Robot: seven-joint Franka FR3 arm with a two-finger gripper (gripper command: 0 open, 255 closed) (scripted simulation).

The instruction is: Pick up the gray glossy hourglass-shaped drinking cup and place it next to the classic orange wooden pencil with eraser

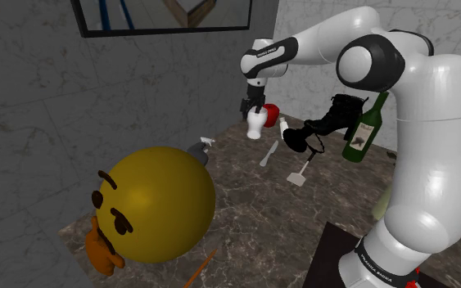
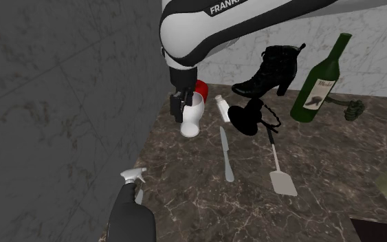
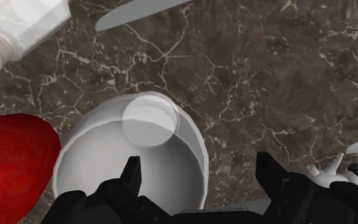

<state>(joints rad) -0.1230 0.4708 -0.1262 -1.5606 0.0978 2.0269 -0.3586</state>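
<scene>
End effector [image 3: 199, 167] is wide open over the pale glossy waisted cup [image 3: 98, 159], one finger inside its mouth and one outside, apparently to pinch the wall; the cup stands upright on the dark marble worktop [image 3: 266, 76], just beside a red object [image 3: 12, 159].

A red object [image 2: 201, 89] sits just behind the cup [image 2: 190, 118], and the wall [image 2: 61, 103] stands near its side. Bare surface [image 2: 185, 175] lies open between cup, small bottle [image 2: 221, 108], knife [image 2: 226, 163] and spray bottle [image 2: 131, 206]. A big yellow ball [image 1: 156, 204] stands just beside the pencil [image 1: 204, 267]; the pencil's other side, toward the shoulder view's right, is bare.
</scene>
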